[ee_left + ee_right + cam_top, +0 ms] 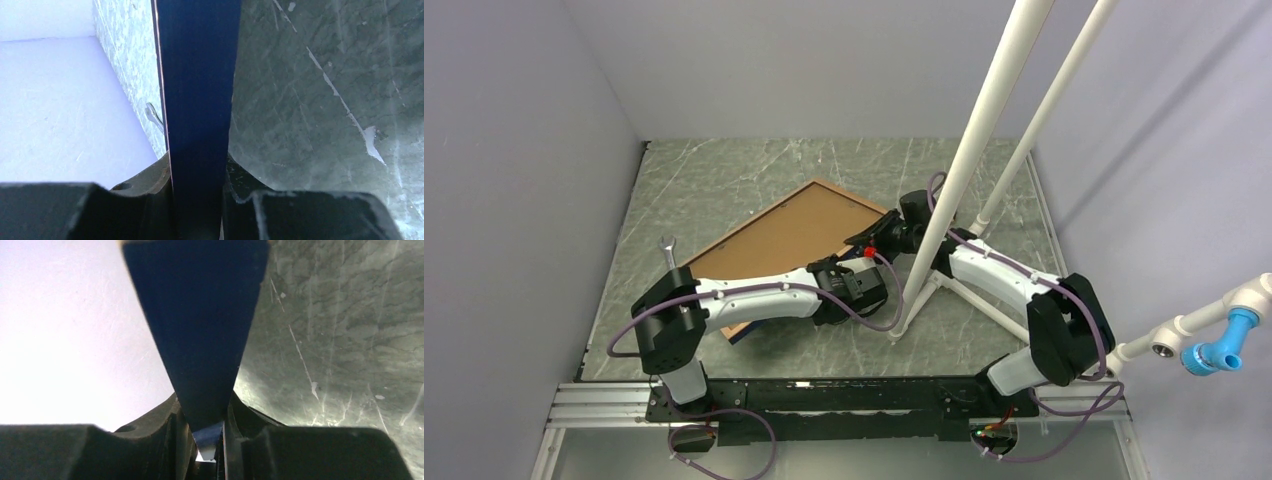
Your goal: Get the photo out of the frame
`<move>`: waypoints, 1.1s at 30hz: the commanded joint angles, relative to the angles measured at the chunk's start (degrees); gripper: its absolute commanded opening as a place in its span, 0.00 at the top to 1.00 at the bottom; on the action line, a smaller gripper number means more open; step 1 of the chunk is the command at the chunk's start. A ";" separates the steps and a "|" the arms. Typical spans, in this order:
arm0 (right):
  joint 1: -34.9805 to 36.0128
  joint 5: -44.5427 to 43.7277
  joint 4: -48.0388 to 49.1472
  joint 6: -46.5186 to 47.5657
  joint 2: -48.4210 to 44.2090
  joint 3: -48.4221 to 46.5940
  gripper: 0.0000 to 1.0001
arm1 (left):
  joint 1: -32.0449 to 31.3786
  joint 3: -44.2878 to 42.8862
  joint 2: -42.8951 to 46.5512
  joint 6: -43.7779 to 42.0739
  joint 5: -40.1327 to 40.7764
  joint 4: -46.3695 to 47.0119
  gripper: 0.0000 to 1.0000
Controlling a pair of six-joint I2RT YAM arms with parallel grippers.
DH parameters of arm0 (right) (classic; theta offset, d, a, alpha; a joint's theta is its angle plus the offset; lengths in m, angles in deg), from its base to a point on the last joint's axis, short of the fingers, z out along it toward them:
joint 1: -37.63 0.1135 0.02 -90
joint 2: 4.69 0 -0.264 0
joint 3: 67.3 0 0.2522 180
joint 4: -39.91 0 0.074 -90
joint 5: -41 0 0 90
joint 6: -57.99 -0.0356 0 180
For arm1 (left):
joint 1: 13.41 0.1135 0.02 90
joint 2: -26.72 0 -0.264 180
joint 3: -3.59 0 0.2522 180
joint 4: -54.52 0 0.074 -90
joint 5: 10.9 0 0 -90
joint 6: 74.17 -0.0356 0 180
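The frame (784, 235) is held tilted above the marble table, its brown backing board and light wood rim facing up. My left gripper (829, 272) is shut on the frame's near long edge. In the left wrist view the navy edge (197, 100) runs straight out from between the gripper (197, 200), both jaws pressed against it. My right gripper (871, 243) is shut on the frame's right corner. In the right wrist view the navy corner (197, 330) is wedged between the gripper (205, 435). The photo is hidden behind the backing board.
A small silver wrench (667, 250) lies on the table left of the frame, also seen as a wrench (154, 116) by the left wall. Two white pipes (984, 130) slant up from a stand just right of the grippers. Grey walls close in on three sides.
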 commanded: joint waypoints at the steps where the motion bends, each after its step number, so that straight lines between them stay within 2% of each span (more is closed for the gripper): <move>1: -0.30 -4.38 -2.58 4.39 -3.41 -1.20 0.64 | 0.52 -3.33 2.63 1.08 0.73 -0.92 1.00; 5: -1.21 -8.68 -5.97 13.26 -6.64 -3.86 0.16 | 1.90 -6.38 6.22 -1.61 -4.24 -1.67 1.00; 7: -3.36 -11.39 -10.31 19.44 -8.17 -6.57 0.02 | 3.67 -8.46 7.97 -2.25 -8.22 -2.53 1.00; 12: -10.62 -11.10 -17.59 34.44 -11.48 -11.23 0.00 | 9.96 -14.63 13.42 -3.95 -19.24 -3.19 1.00; 14: -11.64 -14.77 -21.10 37.34 -13.28 -12.61 0.00 | 13.13 -17.93 14.51 -4.89 -25.03 -3.29 1.00; 18: -11.95 -18.66 -21.36 39.43 -17.68 -10.04 0.01 | 18.91 -28.46 13.35 -5.42 -32.41 -7.25 1.00; 21: -12.01 -18.47 -20.43 39.16 -19.75 -7.52 0.01 | 22.51 -35.88 10.39 -5.12 -34.18 -11.35 1.00; 24: -11.98 -18.31 -20.91 39.27 -19.89 -6.56 0.02 | 27.56 -40.46 8.42 -2.89 -40.38 -13.28 1.00; 28: -11.94 -18.04 -22.06 39.45 -19.62 -6.30 0.03 | 33.88 -41.56 6.21 -0.68 -49.89 -14.00 1.00; 33: -11.97 -18.92 -22.09 39.74 -20.90 -4.86 0.03 | 40.05 -33.48 8.01 1.24 -59.39 -8.33 1.00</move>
